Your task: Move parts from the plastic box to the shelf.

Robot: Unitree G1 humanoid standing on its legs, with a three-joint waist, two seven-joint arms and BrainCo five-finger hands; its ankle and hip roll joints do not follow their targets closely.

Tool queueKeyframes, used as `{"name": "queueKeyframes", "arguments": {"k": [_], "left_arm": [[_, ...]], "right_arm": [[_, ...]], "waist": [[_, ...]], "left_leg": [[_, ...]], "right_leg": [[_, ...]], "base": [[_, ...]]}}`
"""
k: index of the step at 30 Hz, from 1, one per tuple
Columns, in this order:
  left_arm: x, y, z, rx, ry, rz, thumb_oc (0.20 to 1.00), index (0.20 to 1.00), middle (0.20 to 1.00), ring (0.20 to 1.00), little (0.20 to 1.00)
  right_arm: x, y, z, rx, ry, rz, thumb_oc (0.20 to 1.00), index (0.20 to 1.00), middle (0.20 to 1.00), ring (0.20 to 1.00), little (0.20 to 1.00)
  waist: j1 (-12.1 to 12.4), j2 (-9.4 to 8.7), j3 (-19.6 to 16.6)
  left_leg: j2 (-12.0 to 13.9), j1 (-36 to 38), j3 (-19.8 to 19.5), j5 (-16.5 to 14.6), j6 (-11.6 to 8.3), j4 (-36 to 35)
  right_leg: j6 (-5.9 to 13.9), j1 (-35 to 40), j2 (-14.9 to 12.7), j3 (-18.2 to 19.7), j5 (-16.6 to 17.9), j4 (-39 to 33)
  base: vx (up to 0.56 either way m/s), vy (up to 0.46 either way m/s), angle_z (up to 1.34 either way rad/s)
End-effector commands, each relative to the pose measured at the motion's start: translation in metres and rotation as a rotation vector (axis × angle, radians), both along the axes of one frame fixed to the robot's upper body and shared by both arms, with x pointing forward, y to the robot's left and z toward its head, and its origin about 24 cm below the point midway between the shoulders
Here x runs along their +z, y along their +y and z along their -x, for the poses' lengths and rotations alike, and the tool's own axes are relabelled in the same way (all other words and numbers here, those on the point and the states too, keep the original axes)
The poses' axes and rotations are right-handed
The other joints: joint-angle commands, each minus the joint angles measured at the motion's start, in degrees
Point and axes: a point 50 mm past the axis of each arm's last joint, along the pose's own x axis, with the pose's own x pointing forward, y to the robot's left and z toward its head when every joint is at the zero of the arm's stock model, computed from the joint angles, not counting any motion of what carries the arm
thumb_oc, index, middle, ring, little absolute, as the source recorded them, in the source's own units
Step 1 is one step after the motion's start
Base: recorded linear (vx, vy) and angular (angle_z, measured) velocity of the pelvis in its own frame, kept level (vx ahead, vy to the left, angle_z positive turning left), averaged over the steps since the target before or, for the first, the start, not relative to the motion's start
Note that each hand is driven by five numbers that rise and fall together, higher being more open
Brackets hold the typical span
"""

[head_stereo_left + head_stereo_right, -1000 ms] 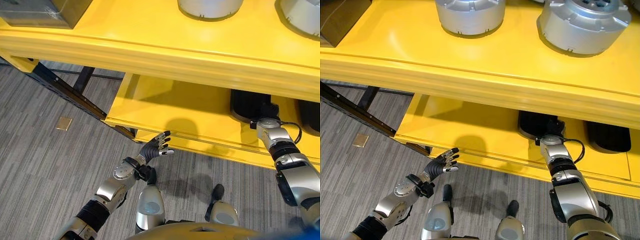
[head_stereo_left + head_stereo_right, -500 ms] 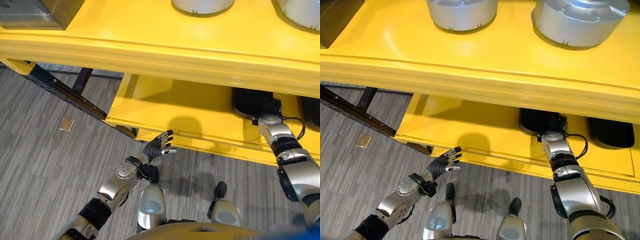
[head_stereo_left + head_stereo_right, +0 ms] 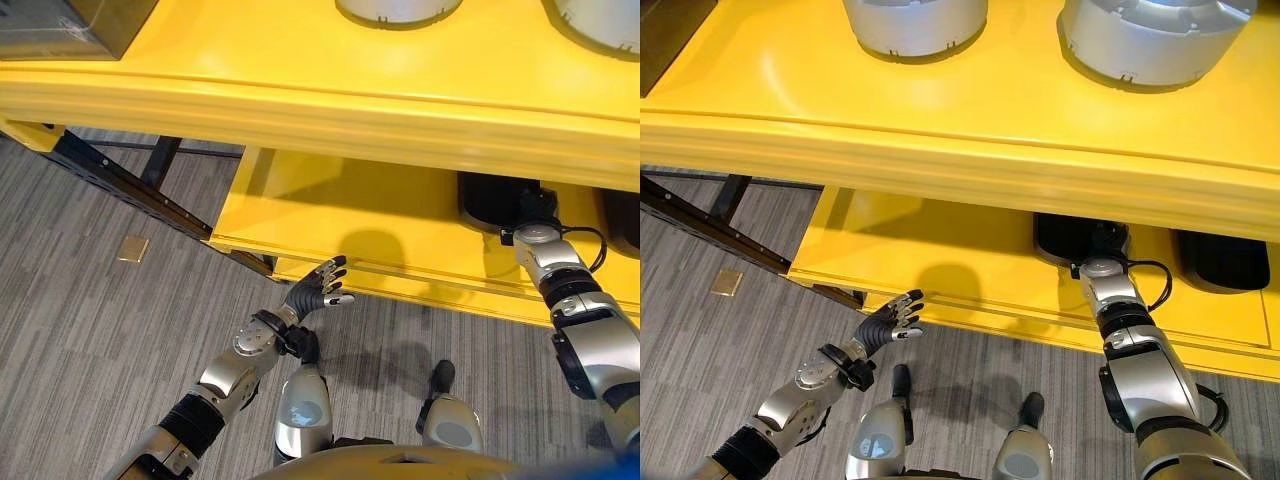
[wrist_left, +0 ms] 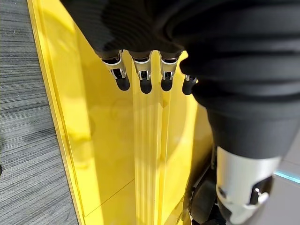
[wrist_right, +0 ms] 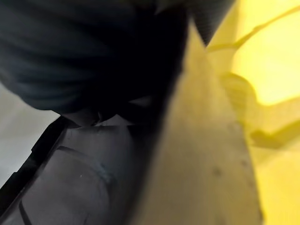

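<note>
The left hand [image 3: 318,293] hangs with its fingers spread, holding nothing, just in front of the low yellow shelf [image 3: 330,220]. The right hand [image 3: 1102,243] reaches under the top shelf to a black part [image 3: 1065,236]. I cannot tell if its fingers are shut.

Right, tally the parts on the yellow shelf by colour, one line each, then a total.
Silver-grey round parts, upper level: 2
Black parts, lower level: 2
Total: 4
The right hand reaches in at the nearer black part, fingers hidden; the left hand is open, holding nothing.
</note>
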Motion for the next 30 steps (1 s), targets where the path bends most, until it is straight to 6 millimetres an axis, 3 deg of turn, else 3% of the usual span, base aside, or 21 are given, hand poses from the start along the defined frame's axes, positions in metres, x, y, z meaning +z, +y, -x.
{"name": "queueKeyframes", "arguments": {"k": [1, 14, 30], "left_arm": [[0.011, -0.014, -0.002, -0.043, -0.065, 0.057, 1.000, 1.000, 1.000, 1.000, 1.000], [0.007, -0.018, -0.001, -0.043, -0.043, 0.058, 1.000, 1.000, 1.000, 1.000, 1.000], [0.006, -0.023, 0.000, -0.042, -0.047, 0.054, 1.000, 1.000, 1.000, 1.000, 1.000]], "right_arm": [[0.049, 0.014, -0.023, 0.047, -0.137, 0.031, 0.200, 0.200, 0.200, 0.200, 0.200], [0.037, 0.042, -0.026, 0.068, -0.133, -0.044, 0.200, 0.200, 0.200, 0.200, 0.200], [0.045, 0.056, -0.031, 0.078, -0.148, 0.009, 0.200, 0.200, 0.200, 0.200, 0.200]], "waist": [[0.8, 0.61, 0.6], [0.8, 0.95, 0.6], [1.1, 1.22, 0.6]], "left_leg": [[-0.5, 0.9, 2.5, -1.2, 1.68, 3.5], [-0.5, 1.2, 2.6, -1.0, 1.72, 3.3], [-0.4, 1.3, 2.4, -1.0, 1.63, 3.7]], "right_leg": [[-3.14, -4.7, 0.5, 1.4, -3.6, 10.7], [-3.18, -4.7, 0.1, 1.2, -3.9, 11.7], [-3.19, -4.8, -0.2, 1.1, -3.9, 12.2]], "base": [[0.00, 0.000, 0.00], [0.00, 0.000, 0.00], [0.00, 0.000, 0.00]]}}
